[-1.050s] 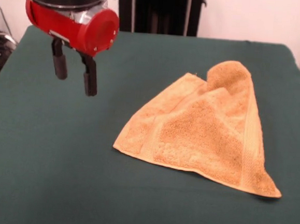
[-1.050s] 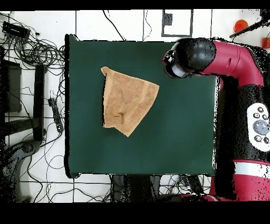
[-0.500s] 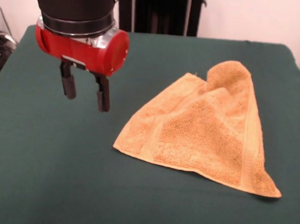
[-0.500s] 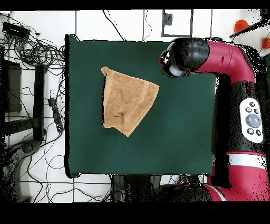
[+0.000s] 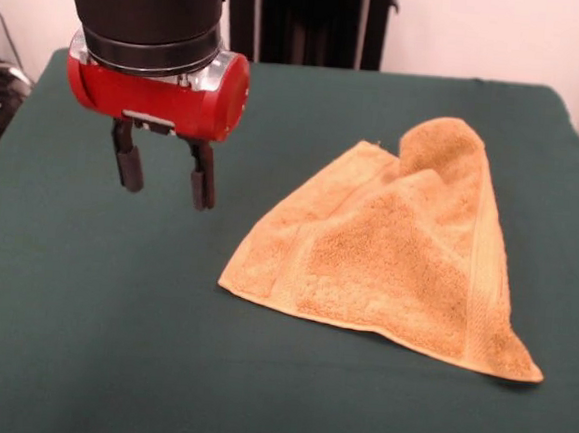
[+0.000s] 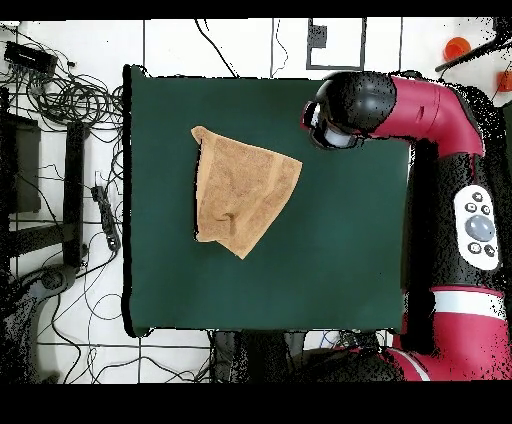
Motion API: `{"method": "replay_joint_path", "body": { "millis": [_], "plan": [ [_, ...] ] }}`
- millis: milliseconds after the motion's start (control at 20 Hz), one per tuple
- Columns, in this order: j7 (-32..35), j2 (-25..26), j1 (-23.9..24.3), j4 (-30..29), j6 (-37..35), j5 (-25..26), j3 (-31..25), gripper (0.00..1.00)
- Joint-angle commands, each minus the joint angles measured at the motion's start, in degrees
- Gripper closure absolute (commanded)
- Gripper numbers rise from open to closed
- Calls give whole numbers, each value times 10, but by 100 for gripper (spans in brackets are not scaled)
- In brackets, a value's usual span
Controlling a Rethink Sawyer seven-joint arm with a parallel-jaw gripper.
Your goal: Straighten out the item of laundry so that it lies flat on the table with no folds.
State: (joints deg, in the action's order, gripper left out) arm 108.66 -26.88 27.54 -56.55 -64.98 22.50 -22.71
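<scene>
Gripper (image 5: 164,175) hangs empty above the counter (image 5: 81,320), fingers parted, barely shifted since half a second ago. Towel (image 5: 397,250) lies unmoved beside it, well apart, folded into a rough triangle with one corner humped.

Pale tiled floor (image 6: 180,45) surrounds the work area — black cables (image 6: 60,95) lie tangled across it; wall (image 5: 485,31) plain, light-coloured.

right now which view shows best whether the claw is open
The front view: the claw hangs above the table with a clear gap between its two dark fingers, left of the towel. The overhead view shows the arm's head, which hides the fingers.
</scene>
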Motion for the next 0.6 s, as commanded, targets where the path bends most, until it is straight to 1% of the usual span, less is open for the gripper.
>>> {"method": "replay_joint_path", "body": {
  "millis": [50, 200, 300, 400, 500, 600],
  "plan": [
    [-235, -6, -7, -8, -56, 24, -58, 0],
    [-262, -5, -8, -6, -72, 20, -63, 0],
    [-289, -11, -8, -9, -87, 30, -57, 0],
    [-315, -11, -6, -10, -77, 30, -63, 0],
    [-318, -13, -5, -13, -76, 26, -61, 0],
    [-339, -12, -5, -10, -71, 29, -64, 0]
  ]
}}
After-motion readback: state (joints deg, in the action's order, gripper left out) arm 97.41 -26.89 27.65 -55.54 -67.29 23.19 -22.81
